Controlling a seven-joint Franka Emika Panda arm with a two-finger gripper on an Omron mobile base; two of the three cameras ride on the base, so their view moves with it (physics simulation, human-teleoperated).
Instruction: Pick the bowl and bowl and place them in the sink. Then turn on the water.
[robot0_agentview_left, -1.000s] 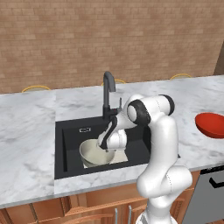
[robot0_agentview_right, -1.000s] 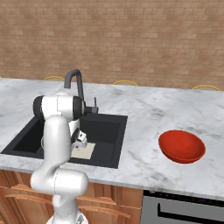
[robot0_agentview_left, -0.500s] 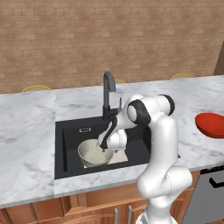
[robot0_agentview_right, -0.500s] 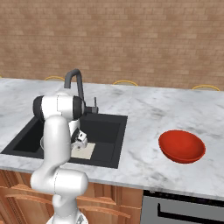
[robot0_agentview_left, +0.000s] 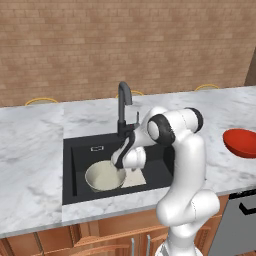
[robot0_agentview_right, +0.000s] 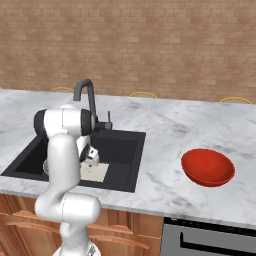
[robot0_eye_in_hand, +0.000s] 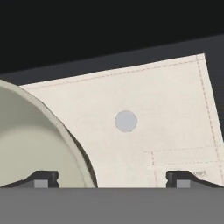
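The cream-beige bowl (robot0_agentview_left: 102, 176) sits upright on the floor of the black sink (robot0_agentview_left: 80, 146), left of centre. My gripper (robot0_agentview_left: 120, 167) hangs low in the basin at the bowl's right rim. In the hand view the gripper (robot0_eye_in_hand: 111, 177) is open, with its fingertips (robot0_eye_in_hand: 42, 178) on either side of the bowl's rim (robot0_eye_in_hand: 52, 127) and apart from it. The red bowl (robot0_agentview_left: 242, 142) rests on the marble counter far to the right, also (robot0_agentview_right: 207, 167) seen from the other side. The water is out of view.
A tall black faucet (robot0_agentview_left: 123, 106) with a small side lever (robot0_agentview_right: 108, 120) stands behind the basin. A cream mat (robot0_eye_in_hand: 153, 109) with a grey drain spot (robot0_eye_in_hand: 126, 121) lies on the sink floor beside the bowl. A brick wall backs the counter.
The jaws have spread wide and let go of the cream bowl, which stays on the sink floor. The arm has hardly moved.
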